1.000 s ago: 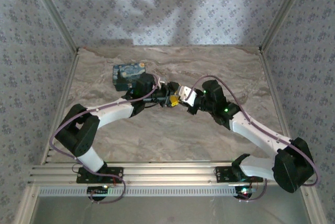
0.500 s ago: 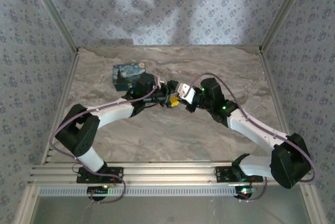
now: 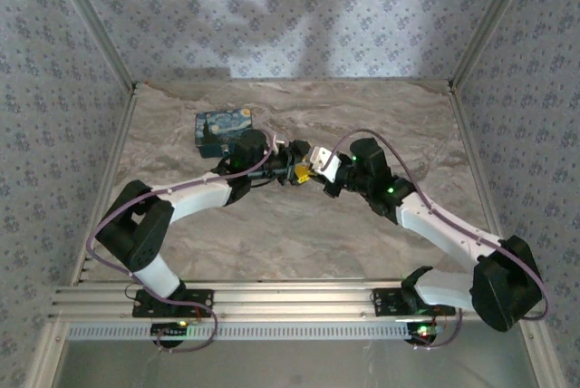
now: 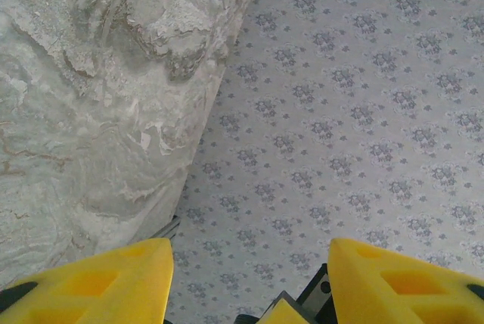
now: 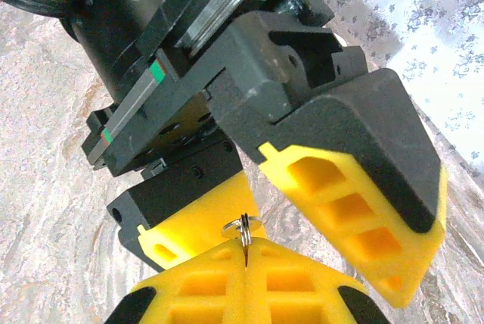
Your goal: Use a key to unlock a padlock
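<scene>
The tin (image 3: 225, 127) lies flat at the far left of the table (image 3: 390, 116), just behind the left arm's wrist.

The left gripper (image 3: 292, 170) reaches toward the table centre from the left. In the left wrist view, its yellow fingers (image 4: 98, 278) stand spread, with bare wall and the table edge between them. The right wrist view confirms this state: the two left fingers (image 5: 355, 203) are set apart and point toward the camera.

The key ring (image 5: 243, 225), small and silvery, sits in the gap between the spread left fingers. It stands up out of the seam of the right gripper (image 5: 246, 263). A thin dark piece below the ring runs down into that seam; the rest is hidden.

The right gripper comes in from the right and meets the left one tip to tip above the table centre. Its yellow fingers are pressed together, pinching the key ring at their tips.

Padlock: its location cannot be determined, since the two grippers crowd the spot where they meet.
</scene>
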Available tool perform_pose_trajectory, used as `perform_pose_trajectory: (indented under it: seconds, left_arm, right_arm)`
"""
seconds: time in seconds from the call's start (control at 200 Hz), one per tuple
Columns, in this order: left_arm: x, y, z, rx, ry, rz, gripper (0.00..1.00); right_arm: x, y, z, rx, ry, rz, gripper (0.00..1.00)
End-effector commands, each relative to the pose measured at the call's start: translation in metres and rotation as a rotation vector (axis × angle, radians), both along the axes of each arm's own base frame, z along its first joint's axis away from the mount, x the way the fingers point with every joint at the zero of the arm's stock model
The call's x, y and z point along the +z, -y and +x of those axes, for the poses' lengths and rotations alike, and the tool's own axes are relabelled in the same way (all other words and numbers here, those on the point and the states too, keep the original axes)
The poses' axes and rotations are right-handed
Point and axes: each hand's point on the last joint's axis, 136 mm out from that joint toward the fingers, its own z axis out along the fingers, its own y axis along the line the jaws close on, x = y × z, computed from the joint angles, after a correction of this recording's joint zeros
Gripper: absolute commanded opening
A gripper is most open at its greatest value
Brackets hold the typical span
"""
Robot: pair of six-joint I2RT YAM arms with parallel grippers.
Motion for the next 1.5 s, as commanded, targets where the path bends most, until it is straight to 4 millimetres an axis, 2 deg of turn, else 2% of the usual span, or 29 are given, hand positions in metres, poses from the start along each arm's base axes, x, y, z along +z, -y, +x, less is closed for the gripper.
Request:
perform_pose_trajectory:
  seconds: [0.0,0.565,0.869,1.289,1.399,1.494]
  left_arm:
    - [0.0026,0.0024,-0.0022,-0.005,0.015,-0.021,0.55]
    - [0.0000,0.0010,-0.0021,0.003,0.012,-0.016,0.41]
    - [-0.0012,0.0006,-0.0021,0.004,0.010,-0.013,0.21]
    - [-0.0031,0.0001,-0.0025,0.004,0.008,-0.004,0.05]
    - [-0.0040,0.0000,-0.0030,0.002,0.005,0.000,0.04]
    - [-0.0068,-0.0004,-0.0036,0.004,-0.006,0.007,0.15]
  right_arm:
    - [0.0026,0.0072,-0.0015,-0.031,0.000,0.010,0.00]
    - [0.0003,0.0110,-0.0037,-0.039,-0.005,0.014,0.00]
    - [0.0011,0.0115,-0.0032,-0.044,-0.004,0.016,0.00]
    - [0.0039,0.0142,-0.0028,-0.054,0.001,0.025,0.00]
    - [0.0051,0.0146,-0.0026,-0.056,0.003,0.028,0.00]
    - [0.0080,0.0159,-0.0011,-0.059,0.010,0.033,0.00]
